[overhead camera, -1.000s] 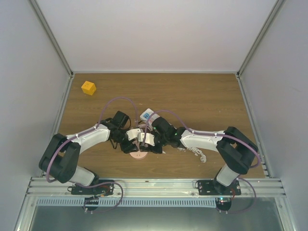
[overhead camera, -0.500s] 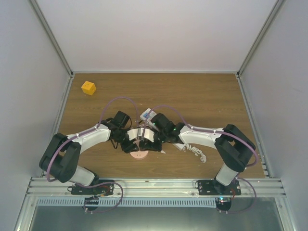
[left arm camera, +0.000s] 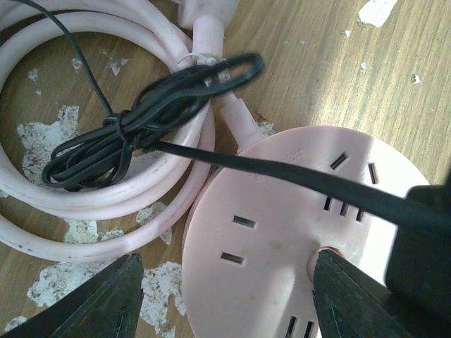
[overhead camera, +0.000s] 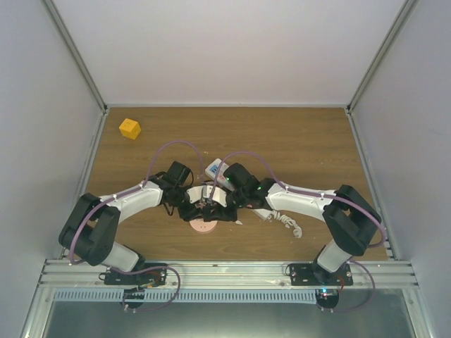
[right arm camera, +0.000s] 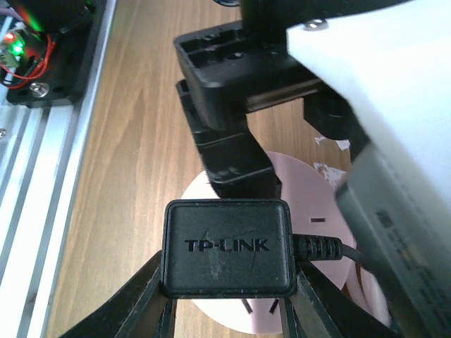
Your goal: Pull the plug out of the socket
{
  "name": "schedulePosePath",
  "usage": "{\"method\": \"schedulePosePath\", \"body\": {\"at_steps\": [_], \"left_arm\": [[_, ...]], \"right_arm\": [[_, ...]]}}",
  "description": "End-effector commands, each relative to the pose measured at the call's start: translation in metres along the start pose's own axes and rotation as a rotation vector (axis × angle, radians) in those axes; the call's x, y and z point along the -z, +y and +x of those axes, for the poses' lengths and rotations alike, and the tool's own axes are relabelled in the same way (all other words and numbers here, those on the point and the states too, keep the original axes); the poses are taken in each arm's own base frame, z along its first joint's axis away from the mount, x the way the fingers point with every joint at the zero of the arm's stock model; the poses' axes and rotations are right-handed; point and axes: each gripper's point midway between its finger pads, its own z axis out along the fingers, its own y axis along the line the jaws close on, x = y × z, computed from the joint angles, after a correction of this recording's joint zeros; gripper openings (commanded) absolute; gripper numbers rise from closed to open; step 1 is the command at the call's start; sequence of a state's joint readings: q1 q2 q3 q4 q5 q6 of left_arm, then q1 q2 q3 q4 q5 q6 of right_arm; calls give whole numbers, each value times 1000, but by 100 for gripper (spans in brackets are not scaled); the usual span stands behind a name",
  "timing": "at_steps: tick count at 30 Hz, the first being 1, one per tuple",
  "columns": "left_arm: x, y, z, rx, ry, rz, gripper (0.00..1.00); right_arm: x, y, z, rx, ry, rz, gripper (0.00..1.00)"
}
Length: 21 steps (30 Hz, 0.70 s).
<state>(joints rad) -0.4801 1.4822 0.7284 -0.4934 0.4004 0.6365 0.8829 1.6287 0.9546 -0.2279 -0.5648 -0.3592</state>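
Surface: worn wooden table point(left arm camera: 394, 63)
Right gripper point(right arm camera: 225, 299): jaws clamped on the black square TP-LINK plug point(right arm camera: 227, 245), probably to pull it up
Left gripper point(left arm camera: 225, 303): jaws wide, astride the edge of the round pink plastic socket point(left arm camera: 282, 232), likely bracing it
Beyond the jaws: coiled pink cable point(left arm camera: 84, 204), bundled thin black cord point(left arm camera: 141, 120)

My left arm point(overhead camera: 134, 201) and right arm point(overhead camera: 299, 203): white-shelled, black-jointed, a purple cable point(overhead camera: 173, 146) looped along each. My bases point(overhead camera: 137, 276): black, the right showing a green light point(right arm camera: 14, 44). My left gripper point(left arm camera: 229, 303), right gripper point(right arm camera: 225, 303): black fingers point(left arm camera: 106, 303).

env: prob. robot lab | white encl. walls point(overhead camera: 232, 49) | alu rail point(overhead camera: 225, 271) | wood table point(overhead camera: 296, 141)
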Motion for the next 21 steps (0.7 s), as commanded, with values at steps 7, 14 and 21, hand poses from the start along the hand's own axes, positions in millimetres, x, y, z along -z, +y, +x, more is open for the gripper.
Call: {"method": "schedulePosePath", "body": {"at_steps": [7, 14, 21], "left_arm": [[31, 9, 1, 12, 20, -42, 75], [92, 28, -51, 8, -178, -107, 83], [151, 31, -82, -11, -368, -132, 83]], "right_arm": [[28, 3, -43, 39, -149, -30, 1], [55, -16, -59, -2, -216, -16, 1], [102, -48, -89, -51, -329, 47, 1]]}}
